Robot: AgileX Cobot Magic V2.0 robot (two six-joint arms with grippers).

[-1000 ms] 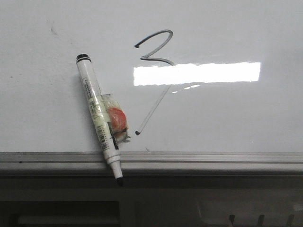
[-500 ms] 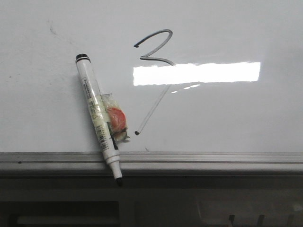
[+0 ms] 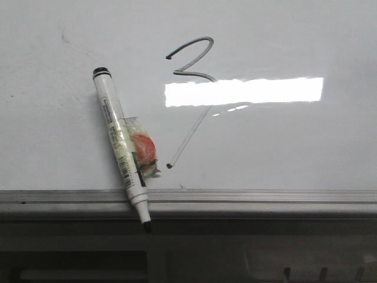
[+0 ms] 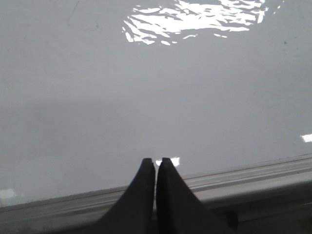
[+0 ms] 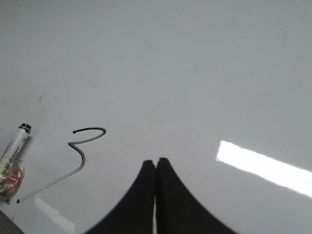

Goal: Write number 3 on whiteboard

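Observation:
The number 3 is a thin dark line on the whiteboard, with a curved top loop, a kink and a long diagonal tail ending in a dot. It also shows in the right wrist view. A white marker with an orange-and-clear wrap lies on the board, its tip over the grey rail. My left gripper is shut and empty above the board's rail. My right gripper is shut and empty over bare whiteboard, to the right of the 3. No gripper shows in the front view.
A bright strip of light reflection crosses the board over part of the 3. Faint smudges mark the board at the upper left. Below the rail lies a dark table edge. The marker shows at the edge of the right wrist view.
The front view has shifted very slightly; the marker and the 3 sit a few pixels further left. Nothing else has changed.

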